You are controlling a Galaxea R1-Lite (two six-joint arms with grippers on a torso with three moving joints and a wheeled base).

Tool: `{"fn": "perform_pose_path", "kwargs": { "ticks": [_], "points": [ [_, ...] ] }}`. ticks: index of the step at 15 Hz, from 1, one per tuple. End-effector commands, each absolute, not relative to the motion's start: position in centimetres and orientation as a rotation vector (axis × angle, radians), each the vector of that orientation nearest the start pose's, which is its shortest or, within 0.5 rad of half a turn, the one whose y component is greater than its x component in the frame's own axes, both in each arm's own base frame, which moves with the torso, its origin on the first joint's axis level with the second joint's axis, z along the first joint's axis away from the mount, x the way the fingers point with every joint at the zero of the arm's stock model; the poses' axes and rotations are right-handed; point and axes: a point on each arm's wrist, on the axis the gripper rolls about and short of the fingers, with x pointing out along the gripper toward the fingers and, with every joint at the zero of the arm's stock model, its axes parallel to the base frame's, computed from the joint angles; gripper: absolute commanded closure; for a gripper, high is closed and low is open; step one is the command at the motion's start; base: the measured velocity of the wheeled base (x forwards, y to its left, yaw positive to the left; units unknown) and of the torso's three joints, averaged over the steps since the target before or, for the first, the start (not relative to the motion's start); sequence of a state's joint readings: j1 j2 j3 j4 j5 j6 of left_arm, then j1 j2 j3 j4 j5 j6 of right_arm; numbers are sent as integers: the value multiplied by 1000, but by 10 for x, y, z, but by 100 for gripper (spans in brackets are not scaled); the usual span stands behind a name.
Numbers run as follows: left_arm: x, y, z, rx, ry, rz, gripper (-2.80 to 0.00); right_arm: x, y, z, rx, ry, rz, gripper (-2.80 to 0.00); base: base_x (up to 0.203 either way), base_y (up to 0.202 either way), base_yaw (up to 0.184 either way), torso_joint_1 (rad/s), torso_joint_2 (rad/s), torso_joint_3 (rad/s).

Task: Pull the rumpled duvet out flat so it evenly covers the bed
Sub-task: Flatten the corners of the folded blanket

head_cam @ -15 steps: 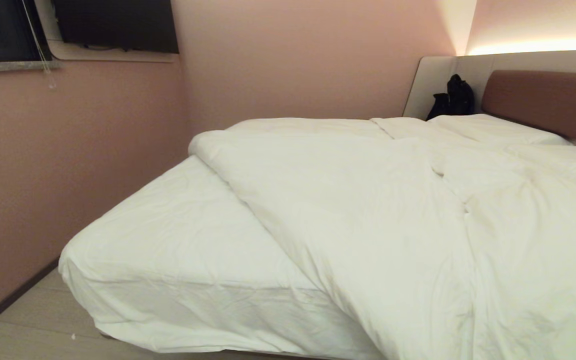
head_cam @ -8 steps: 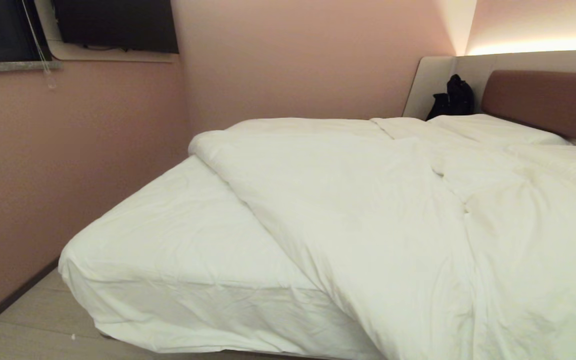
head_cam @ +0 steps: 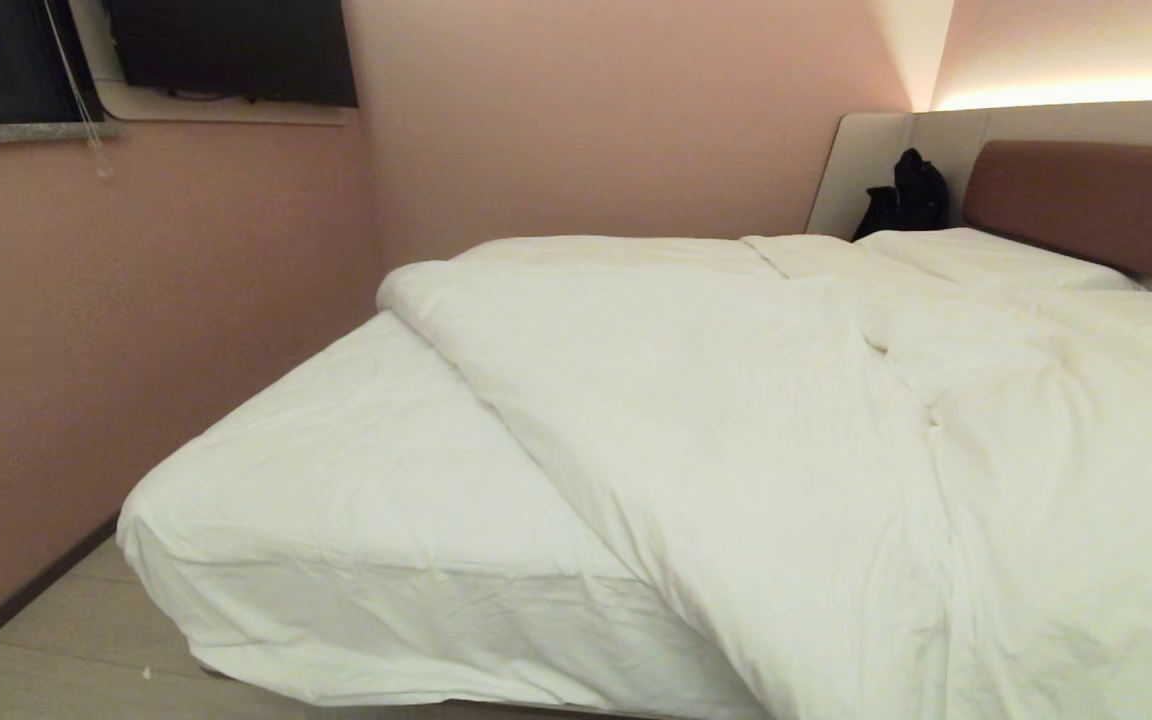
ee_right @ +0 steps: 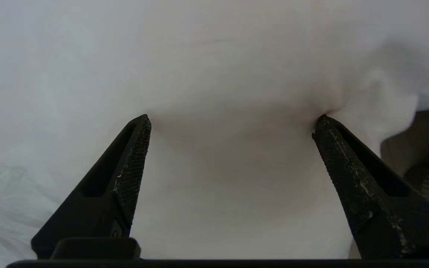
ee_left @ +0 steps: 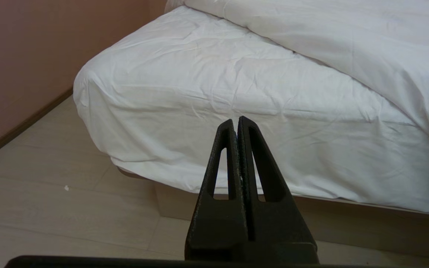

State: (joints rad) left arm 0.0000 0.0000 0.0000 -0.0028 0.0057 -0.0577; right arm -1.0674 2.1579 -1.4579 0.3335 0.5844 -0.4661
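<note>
My right gripper has its fingers spread wide, both tips pressed into the white duvet, so the puffy cloth bulges between them and dents at each tip. Nothing is pinched there; the jaws stand apart with the quilt filling the gap. Past one finger, at the edge of the right wrist view, there's a dark gap where the cloth ends.

My left gripper has its two fingers pressed flat together on nothing, hanging low over the pale floor and pointing at the foot corner of the bed. Clear of the mattress, touching nothing.

Neither arm shows in the head view. There the duvet lies slanted across the bed: it covers the right side and spills over the near edge at the lower right, with a thick folded edge running diagonally from the far left toward the near right. The left foot corner is uncovered, so the wrinkled mattress sheet lies bare there and drapes down the side. A pillow sits flat at the head end, just in front of the reddish-brown headboard. A black bag leans on the beige panel beside the headboard. Pink wall close along the bed's left side.
</note>
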Motion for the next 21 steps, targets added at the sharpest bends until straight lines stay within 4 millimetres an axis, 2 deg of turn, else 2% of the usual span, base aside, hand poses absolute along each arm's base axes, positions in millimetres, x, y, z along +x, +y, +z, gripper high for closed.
{"fn": "perform_pose_path", "kwargs": {
  "ticks": [1, 3, 7, 11, 16, 17, 21],
  "points": [
    [-23, 0, 76, -58, -3, 6, 0, 208, -349, 94, 353, 784, -237, -280, 0, 0, 0, 0, 0, 0],
    [-23, 0, 76, -58, -3, 6, 0, 212, -355, 73, 384, 814, -227, -280, 0, 0, 0, 0, 0, 0],
    [-23, 0, 76, -58, -3, 6, 0, 219, -361, 57, 396, 847, -233, -280, 0, 0, 0, 0, 0, 0],
    [-23, 0, 76, -58, -3, 6, 0, 232, -360, 44, 382, 918, -274, -280, 0, 0, 0, 0, 0, 0],
    [-23, 0, 76, -58, -3, 6, 0, 248, -357, 42, 401, 941, -318, -280, 0, 0, 0, 0, 0, 0],
    [-23, 0, 76, -58, -3, 6, 0, 250, -356, 39, 396, 959, -334, 0, 0, 0, 0, 0, 0, 0],
    [-23, 0, 76, -58, -3, 6, 0, 252, -356, 39, 415, 958, -348, 0, 0, 0, 0, 0, 0, 0]
  ]
}}
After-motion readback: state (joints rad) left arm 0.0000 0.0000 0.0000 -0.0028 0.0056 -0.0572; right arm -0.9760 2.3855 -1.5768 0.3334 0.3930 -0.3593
